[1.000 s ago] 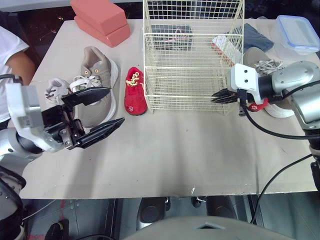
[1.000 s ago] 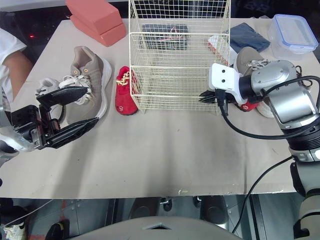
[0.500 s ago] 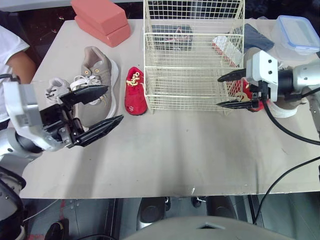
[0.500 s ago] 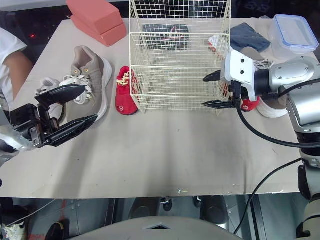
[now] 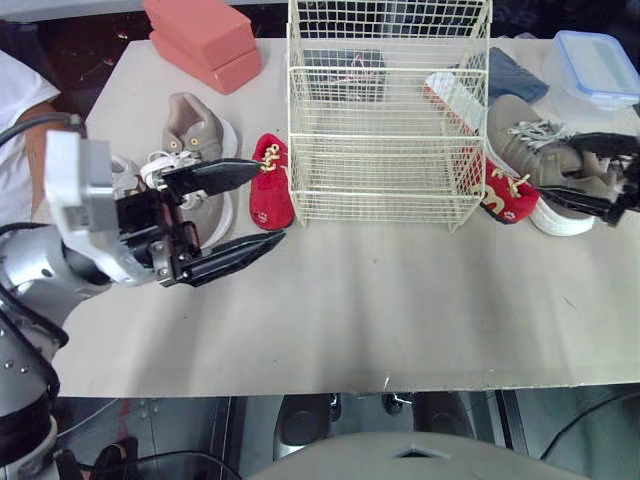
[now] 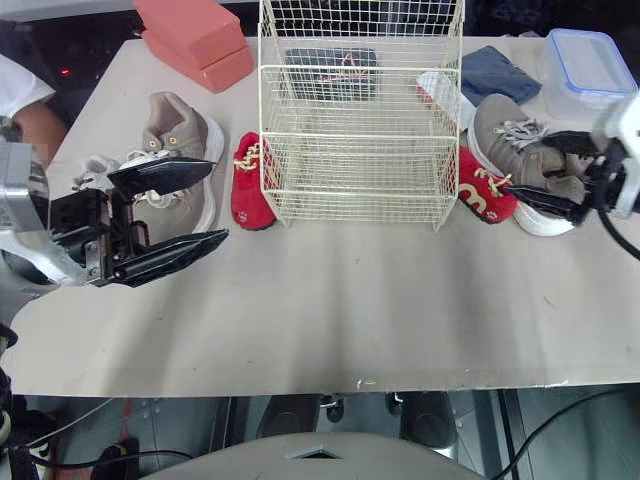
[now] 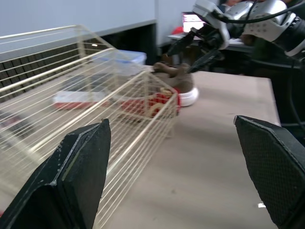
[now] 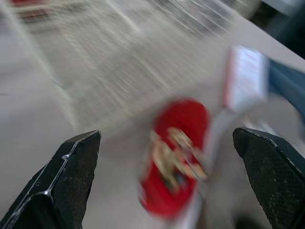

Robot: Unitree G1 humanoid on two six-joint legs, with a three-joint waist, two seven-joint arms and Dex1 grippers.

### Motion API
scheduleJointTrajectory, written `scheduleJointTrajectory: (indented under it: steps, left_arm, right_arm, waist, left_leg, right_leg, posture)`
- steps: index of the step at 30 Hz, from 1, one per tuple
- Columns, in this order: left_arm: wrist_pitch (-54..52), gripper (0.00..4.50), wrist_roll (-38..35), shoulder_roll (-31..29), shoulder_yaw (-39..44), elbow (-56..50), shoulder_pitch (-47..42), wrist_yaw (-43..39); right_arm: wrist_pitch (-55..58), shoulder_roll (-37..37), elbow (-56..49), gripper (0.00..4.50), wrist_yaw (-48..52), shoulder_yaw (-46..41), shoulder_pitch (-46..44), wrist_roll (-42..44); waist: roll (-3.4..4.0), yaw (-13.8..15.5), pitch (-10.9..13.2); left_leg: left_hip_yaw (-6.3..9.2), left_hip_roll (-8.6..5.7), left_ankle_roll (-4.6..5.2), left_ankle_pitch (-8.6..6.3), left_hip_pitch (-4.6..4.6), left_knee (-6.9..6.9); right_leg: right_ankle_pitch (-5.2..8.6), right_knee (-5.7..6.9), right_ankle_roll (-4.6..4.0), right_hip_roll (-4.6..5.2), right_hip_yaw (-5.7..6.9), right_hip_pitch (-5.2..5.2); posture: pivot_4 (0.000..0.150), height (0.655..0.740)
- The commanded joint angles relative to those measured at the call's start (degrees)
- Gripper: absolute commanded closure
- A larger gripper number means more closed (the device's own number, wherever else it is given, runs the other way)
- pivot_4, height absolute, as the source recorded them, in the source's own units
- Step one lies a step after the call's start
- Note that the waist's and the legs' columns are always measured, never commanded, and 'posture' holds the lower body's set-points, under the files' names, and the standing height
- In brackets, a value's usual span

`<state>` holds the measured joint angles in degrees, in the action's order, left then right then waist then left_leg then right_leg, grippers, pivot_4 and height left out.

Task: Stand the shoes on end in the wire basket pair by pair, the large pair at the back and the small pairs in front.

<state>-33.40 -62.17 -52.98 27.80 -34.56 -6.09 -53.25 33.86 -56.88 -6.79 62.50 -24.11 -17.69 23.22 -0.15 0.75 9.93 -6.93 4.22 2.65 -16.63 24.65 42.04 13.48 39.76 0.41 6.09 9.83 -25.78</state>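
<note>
Large pair: the left trainer, grey-brown, is laid on its sole on the table, left of the wire basket. The right trainer, its mate, is laid on the basket's right. Both are outside the basket.
Red pair: the left red shoe is set just beside the basket's left wall, between that wall and the left trainer. The right red shoe is found by the basket's right front corner, close against the right trainer.
Other things: a white shoe is seen beside the left trainer, partly hidden by the left arm. A white and red box is placed by the basket's right wall; whether it touches cannot be told.
Wire basket: stood upright at the middle back of the table. A dark object is seen through the mesh at its rear; inside or behind cannot be told.
Left gripper: held over the table in front of the left trainer and left red shoe, its fingers spread wide and empty.
Right gripper: fingers parted, one on each side of the right trainer's heel end; contact cannot be told.
Surroundings: pink blocks are stacked at the back left, a blue cloth and a lidded box at the back right. A person's sleeve is seen at the left edge.
</note>
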Motion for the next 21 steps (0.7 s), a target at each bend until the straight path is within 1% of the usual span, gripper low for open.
scheduleJointTrajectory:
  steps: [1,4,7,10,16,21]
  left_arm:
    - [-2.7,0.0,-3.9,-3.0,-0.9,-1.5,-3.6,1.2]
    - [-4.5,0.0,-4.9,-4.0,-2.7,-1.2,-6.6,2.8]
    - [-6.5,0.0,-5.9,-4.5,-3.5,-0.8,-8.6,5.4]
    - [-7.3,0.0,-6.5,-4.5,-3.8,-1.5,-9.4,6.0]
    - [-7.7,0.0,-6.7,-4.7,-3.5,-2.6,-10.2,6.3]
    - [-7.5,0.0,-6.5,-4.5,-3.6,-3.0,-10.1,5.7]
  right_arm:
    - [1.9,2.3,-1.4,0.1,-4.7,-8.0,5.4,1.4]
    - [1.7,5.4,0.4,0.1,-9.4,-10.2,7.7,1.5]
    - [0.7,7.5,3.4,0.1,-11.9,-11.1,7.8,2.0]
    - [1.5,8.3,6.2,0.1,-13.4,-10.5,7.4,2.8]
    - [-0.1,9.5,11.0,0.1,-18.0,-8.6,3.9,2.2]
    - [1.2,11.1,12.3,0.1,-18.6,-6.5,0.6,3.9]
  waist:
    - [-0.01,0.1,0.0]
    - [-0.01,0.1,0.0]
    - [0.05,-0.1,0.0]
    - [0.05,0.0,0.0]
    - [0.06,-0.1,0.0]
    - [0.05,0.0,0.0]
  left_leg:
    - [0.05,0.01,0.0,0.0,0.01,0.0]
    - [0.02,0.01,0.0,0.0,0.0,0.02]
    - [-0.14,0.0,0.0,0.01,-0.07,0.04]
    - [-0.13,0.0,0.0,0.01,-0.1,0.04]
    - [-0.17,-0.01,0.0,0.01,-0.1,0.05]
    - [-0.16,-0.01,0.0,0.01,-0.11,0.04]
  right_leg:
    - [0.0,0.0,0.0,-0.01,-0.04,0.01]
    - [0.0,0.01,0.01,-0.02,-0.1,0.02]
    - [-0.01,0.03,0.04,-0.03,-0.22,0.01]
    - [-0.01,0.05,0.04,-0.07,-0.28,0.01]
    - [-0.01,0.05,0.03,-0.08,-0.3,0.0]
    - [-0.01,0.07,0.03,-0.09,-0.31,0.0]
  posture:
    - [0.15,0.686]
    - [0.15,0.686]
    - [0.15,0.686]
    - [0.15,0.686]
    - [0.15,0.686]
    - [0.15,0.686]
